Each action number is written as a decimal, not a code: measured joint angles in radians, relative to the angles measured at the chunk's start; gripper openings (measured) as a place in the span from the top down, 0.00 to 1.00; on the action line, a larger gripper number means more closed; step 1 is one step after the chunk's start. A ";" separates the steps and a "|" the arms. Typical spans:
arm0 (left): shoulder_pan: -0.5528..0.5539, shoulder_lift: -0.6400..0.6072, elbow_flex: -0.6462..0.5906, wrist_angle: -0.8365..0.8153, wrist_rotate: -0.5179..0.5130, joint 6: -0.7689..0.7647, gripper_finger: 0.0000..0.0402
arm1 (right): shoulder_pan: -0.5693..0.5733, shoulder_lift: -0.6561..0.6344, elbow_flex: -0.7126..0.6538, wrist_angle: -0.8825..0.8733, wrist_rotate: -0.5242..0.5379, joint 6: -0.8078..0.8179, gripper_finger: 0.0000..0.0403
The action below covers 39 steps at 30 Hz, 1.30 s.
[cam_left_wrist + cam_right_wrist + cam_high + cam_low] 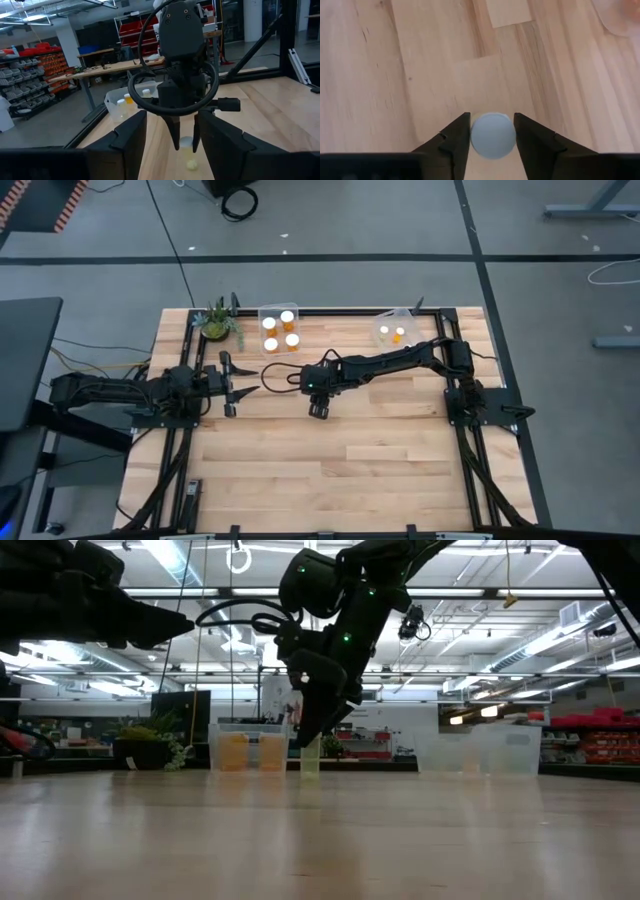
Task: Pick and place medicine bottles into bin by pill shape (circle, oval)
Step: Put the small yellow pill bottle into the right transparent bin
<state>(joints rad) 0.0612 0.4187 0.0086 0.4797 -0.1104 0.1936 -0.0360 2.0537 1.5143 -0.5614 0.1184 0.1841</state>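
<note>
- Behind your light wooden counter [350, 460], two clear bins sit along the far edge: one bin [280, 330] holds four capped orange bottles, the other bin [393, 330] holds two.
- Your right hand [492, 135] is down over mid-counter, its fingers pinching the white cap of one last medicine bottle [493, 136], which looks to be standing on the wood.
- Your left hand [232, 388] waits just beside it, spread and empty.
- By this count, six are sorted; this bottle is the only one left visible, so you're near the end.
</note>
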 joint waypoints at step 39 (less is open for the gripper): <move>0.000 0.000 0.000 -0.005 0.000 0.000 0.52 | -0.095 -0.099 0.001 -0.105 0.064 -0.039 0.66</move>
<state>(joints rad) 0.0613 0.4187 0.0082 0.4743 -0.1104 0.1939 -0.1307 1.9547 1.5154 -0.6659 0.1824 0.1448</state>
